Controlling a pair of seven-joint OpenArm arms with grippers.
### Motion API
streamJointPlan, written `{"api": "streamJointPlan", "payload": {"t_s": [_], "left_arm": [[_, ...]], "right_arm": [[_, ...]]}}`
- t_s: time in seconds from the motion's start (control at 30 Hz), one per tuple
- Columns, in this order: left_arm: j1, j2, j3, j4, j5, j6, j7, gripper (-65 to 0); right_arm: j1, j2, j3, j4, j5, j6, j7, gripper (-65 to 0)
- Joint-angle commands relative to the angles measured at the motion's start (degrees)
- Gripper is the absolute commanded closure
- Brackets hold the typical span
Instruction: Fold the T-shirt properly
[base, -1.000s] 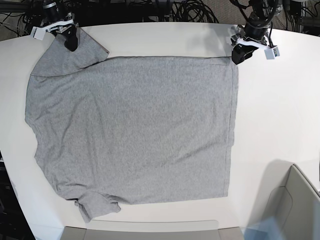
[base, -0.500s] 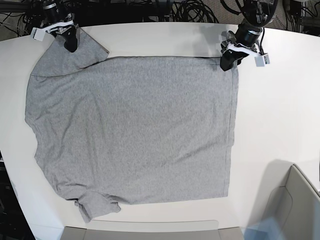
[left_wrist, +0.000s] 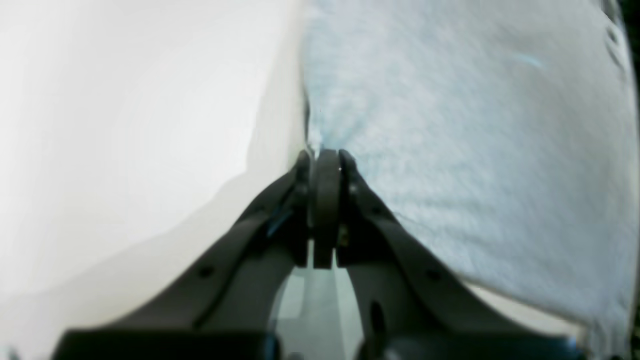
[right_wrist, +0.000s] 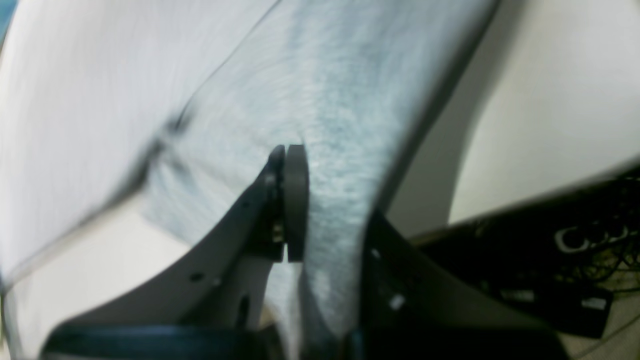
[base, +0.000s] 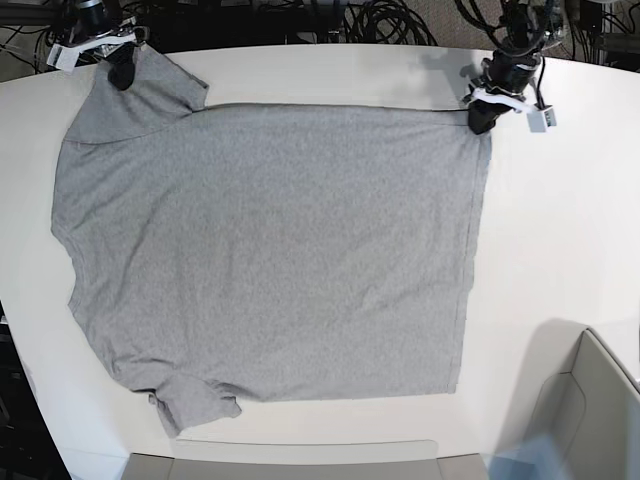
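We note both grippers clamped on the T-shirt (base: 270, 250), left gripper (base: 482, 117) at its two-o'clock corner, right gripper (base: 120, 72) at its ten-o'clock sleeve, presumably readying the far edge for folding.

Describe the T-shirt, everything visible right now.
The T-shirt is heather light grey, short-sleeved, with the plain side up and no lettering showing. It lies spread nearly flat on the white table, one sleeve bunched at the near edge. The right gripper is shut on the far sleeve, and the left gripper is shut on the far hem corner.
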Motion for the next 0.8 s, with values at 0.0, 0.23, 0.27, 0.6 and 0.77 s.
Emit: {"api": "streamJointPlan", "payload": {"t_s": [0.0, 0.23, 0.27, 0.6, 0.77], "left_arm": [[2.17, -0.28, -1.49, 0.71, 1.37, 1.38, 0.89, 0.0], [7.36, -0.28, -5.27, 5.02, 1.37, 1.29, 0.8, 0.0], [8.06, -0.28, -5.62, 5.9, 1.37, 1.29, 0.8, 0.0], [10.0, -2.57, -7.56, 9.59, 1.46, -1.61, 0.98, 0.0], [8.32, -5.65, -7.73, 9.59, 1.46, -1.52, 0.98, 0.0]], "right_arm": [[-1.27, 0.64, 1.22, 1.93, -0.11, 0.99, 1.42, 0.0], [-5.84, 0.38, 2.27, 6.5, -0.11, 1.17, 1.42, 0.0], [-6.46, 0.38, 2.1, 7.12, -0.11, 1.17, 1.42, 0.0], [-7.6, -2.7, 1.75, 12.21, -2.39, 1.08, 1.33, 0.0], [-6.28, -3.66, -0.1, 12.83, -2.92, 0.73, 1.33, 0.0]]}}
